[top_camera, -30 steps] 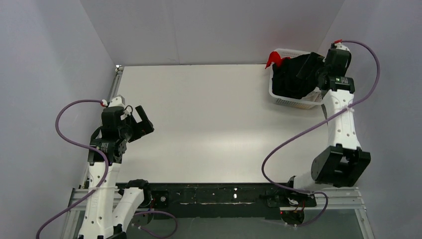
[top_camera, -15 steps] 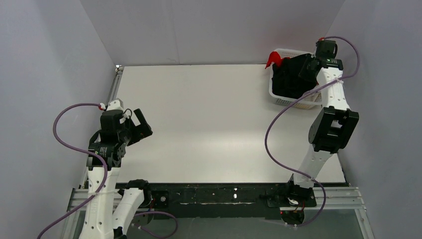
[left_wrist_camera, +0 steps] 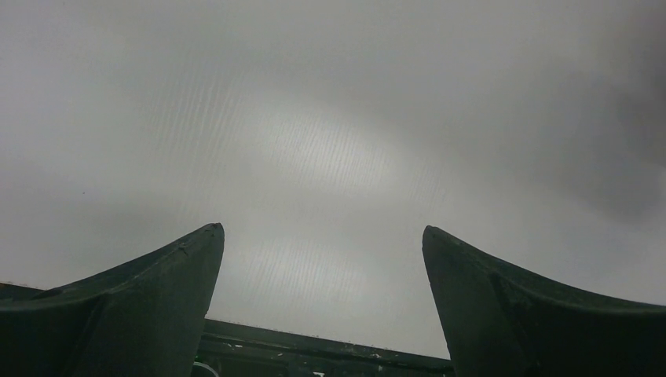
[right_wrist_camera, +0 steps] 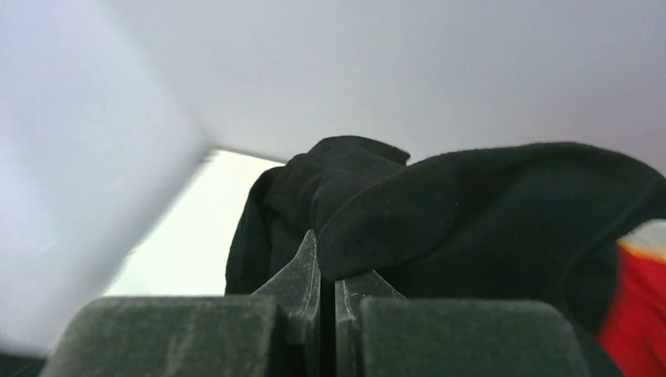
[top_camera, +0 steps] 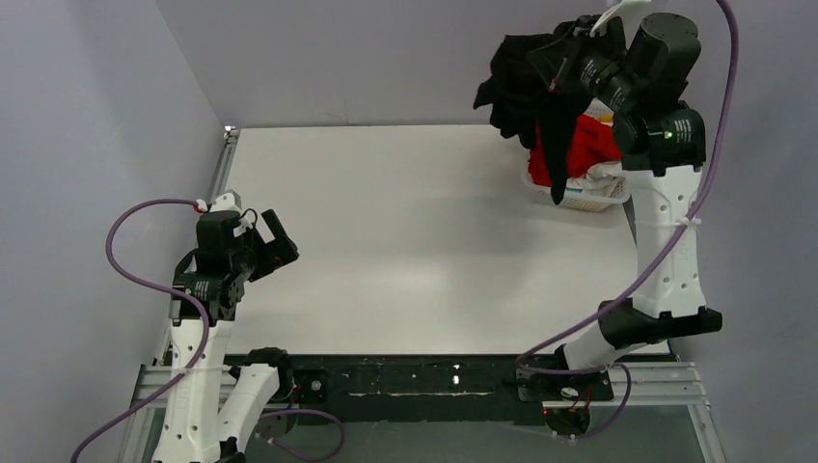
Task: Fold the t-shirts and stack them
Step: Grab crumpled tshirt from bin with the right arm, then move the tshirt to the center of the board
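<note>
Black cloth fills the grip of the right claw (top_camera: 562, 66). The black t-shirt (top_camera: 521, 87) hangs bunched from it, up in the air above the far right corner of the surface (top_camera: 405, 241). In the right wrist view the two fingers are pressed together with only a thin slit between them. A fold of the shirt is pinched at their tips, and the rest of the cloth bulges beyond the tips and off to the right.

Seen from the top camera, the bulk of the shirt sits to the left of the claw, in front of the back wall. One long narrow tail of it drops down in front of the basket (top_camera: 579, 201) (whether that tail touches the basket or what lies in it, I cannot tell).

The basket, a white plastic lattice, stands at the far right edge of the surface, below the claw. The red t-shirt (top_camera: 590, 145) lies heaped in it, with a white t-shirt (top_camera: 606, 174) showing just under the red one at the right rim.

The left claw (top_camera: 278, 236) is well apart from all the clothes, over the near left edge of the surface. Its fingers are spread wide and hold nothing (the left wrist view shows only plain grey between the tips).
</note>
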Controlling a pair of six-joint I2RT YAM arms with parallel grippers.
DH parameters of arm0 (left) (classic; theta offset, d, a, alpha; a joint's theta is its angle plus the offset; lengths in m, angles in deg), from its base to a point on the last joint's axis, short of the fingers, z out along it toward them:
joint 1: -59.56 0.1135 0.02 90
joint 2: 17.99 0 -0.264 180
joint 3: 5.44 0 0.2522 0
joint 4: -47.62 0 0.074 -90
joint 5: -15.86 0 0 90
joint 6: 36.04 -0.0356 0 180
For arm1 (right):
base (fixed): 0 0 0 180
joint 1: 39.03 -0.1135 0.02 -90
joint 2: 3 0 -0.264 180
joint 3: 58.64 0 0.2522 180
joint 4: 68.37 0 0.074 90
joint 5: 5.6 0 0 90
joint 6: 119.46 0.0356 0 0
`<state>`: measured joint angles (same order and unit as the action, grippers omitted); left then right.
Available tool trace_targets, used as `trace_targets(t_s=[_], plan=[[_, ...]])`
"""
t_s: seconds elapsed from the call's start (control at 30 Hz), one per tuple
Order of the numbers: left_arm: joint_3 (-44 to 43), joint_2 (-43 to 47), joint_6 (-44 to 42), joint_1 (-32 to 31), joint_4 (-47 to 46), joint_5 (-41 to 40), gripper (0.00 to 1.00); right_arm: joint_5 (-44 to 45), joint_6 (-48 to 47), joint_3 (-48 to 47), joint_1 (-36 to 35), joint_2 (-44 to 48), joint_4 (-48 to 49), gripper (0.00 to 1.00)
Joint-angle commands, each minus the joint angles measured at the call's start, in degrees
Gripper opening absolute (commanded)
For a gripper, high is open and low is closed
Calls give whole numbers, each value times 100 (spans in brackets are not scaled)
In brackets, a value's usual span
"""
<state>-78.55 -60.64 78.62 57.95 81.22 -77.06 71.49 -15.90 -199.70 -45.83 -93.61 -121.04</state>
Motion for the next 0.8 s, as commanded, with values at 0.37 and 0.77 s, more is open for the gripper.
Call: trace_targets(t_s=[0.37, 0.77], plan=[[110, 173, 306, 20, 649, 379, 100, -1680, 893, 1532, -1639, 843, 1652, 1], [607, -498, 1114, 14, 705, 1532, 100, 2559, 880, 4917, -1411, 1442, 423, 80]])
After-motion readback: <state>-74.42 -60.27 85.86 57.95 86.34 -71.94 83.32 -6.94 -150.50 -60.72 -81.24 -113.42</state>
